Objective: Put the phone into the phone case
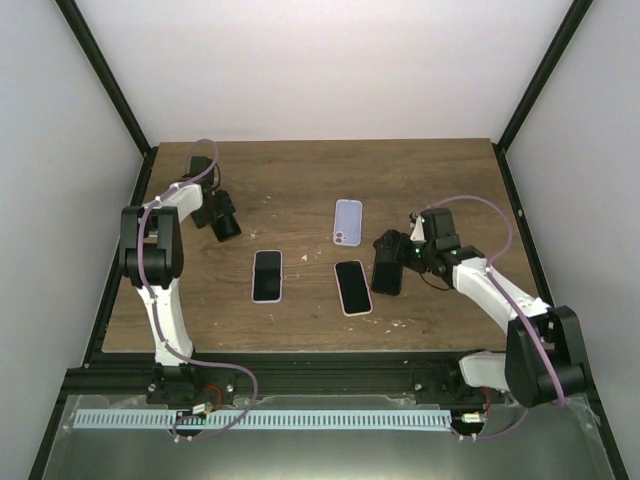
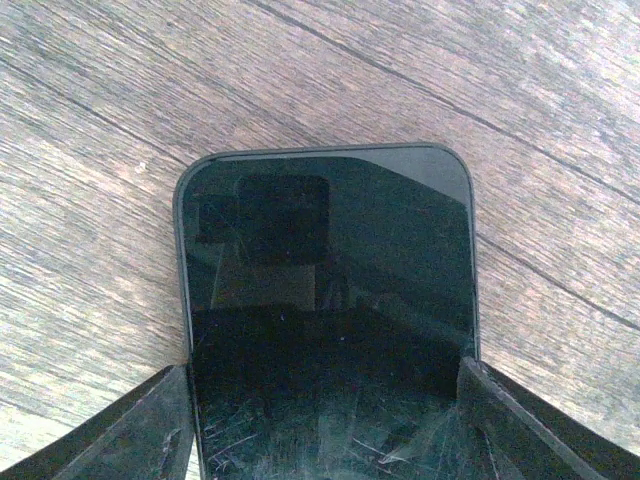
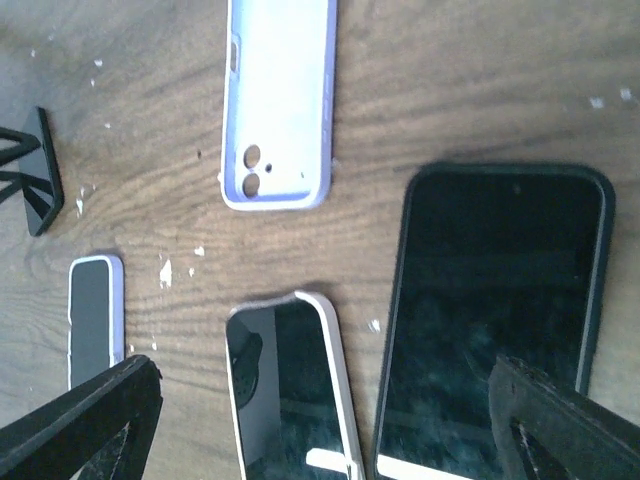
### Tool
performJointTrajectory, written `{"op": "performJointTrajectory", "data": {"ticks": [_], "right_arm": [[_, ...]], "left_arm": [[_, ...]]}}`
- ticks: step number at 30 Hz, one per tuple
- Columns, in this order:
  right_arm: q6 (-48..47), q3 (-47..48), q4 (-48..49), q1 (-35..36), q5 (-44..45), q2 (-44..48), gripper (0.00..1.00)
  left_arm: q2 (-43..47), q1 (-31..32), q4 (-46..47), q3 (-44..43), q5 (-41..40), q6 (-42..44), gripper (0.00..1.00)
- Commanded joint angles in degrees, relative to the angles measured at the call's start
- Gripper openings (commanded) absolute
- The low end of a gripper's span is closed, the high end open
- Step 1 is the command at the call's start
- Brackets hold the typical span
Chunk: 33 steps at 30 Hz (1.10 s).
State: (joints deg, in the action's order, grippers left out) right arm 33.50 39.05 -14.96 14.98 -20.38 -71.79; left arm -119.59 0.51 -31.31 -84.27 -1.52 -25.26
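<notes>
the bare dark phone [image 2: 330, 300] is pinched by its long edges in my left gripper [image 2: 322, 372] at the table's far left, well apart from the empty lilac phone case [image 1: 347, 222] mid-table. my right gripper [image 3: 325, 368] hangs wide open, holding nothing, near a black-cased phone [image 3: 490, 310].

The top camera looks down from high behind the near edge over the whole table [image 1: 300, 170]. The right wrist camera hangs nearer and shares the lilac case [image 1: 347, 222] [image 3: 278, 100] with it. Left of that case, the left wrist camera looks down very closely on one dark phone [image 2: 330, 300].
</notes>
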Motion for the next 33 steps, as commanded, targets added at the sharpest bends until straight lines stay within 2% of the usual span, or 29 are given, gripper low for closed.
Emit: {"op": "performJointTrajectory", "data": {"ticks": [1, 4, 11, 16, 20, 26, 33], "right_arm": [[-0.3, 5.5, 3.0, 0.9, 2.0, -3.7, 0.91], [-1.2, 7.5, 4.8, 1.1, 4.3, -7.8, 0.92], [-3.1, 16.8, 3.8, 3.6, 11.1, -19.3, 0.94], [-2.4, 21.3, 4.1, 4.7, 13.1, -26.8, 0.87], [-2.6, 24.8, 3.7, 5.3, 16.0, -31.9, 0.85], [-3.1, 27.7, 3.6, 5.9, 18.5, -37.1, 0.83], [-3.9, 30.3, 3.8, 7.3, 19.7, -41.2, 0.83]], "left_arm": [[-3.1, 0.0, -3.7, -2.8, -0.4, 0.8, 0.72], [-3.6, 0.0, -5.6, -4.2, -0.3, 1.3, 0.73], [-5.0, 0.3, -9.3, -7.4, -1.4, 1.9, 0.85], [-6.5, 0.6, -9.3, -7.9, -1.1, 2.5, 0.81], [-7.2, 0.8, -8.9, -8.0, -1.2, 3.2, 0.78], [-7.3, 2.5, -9.1, -8.6, -1.1, 5.1, 0.88], [-6.9, 3.0, -10.8, -8.7, -2.2, 3.7, 0.85]]}}
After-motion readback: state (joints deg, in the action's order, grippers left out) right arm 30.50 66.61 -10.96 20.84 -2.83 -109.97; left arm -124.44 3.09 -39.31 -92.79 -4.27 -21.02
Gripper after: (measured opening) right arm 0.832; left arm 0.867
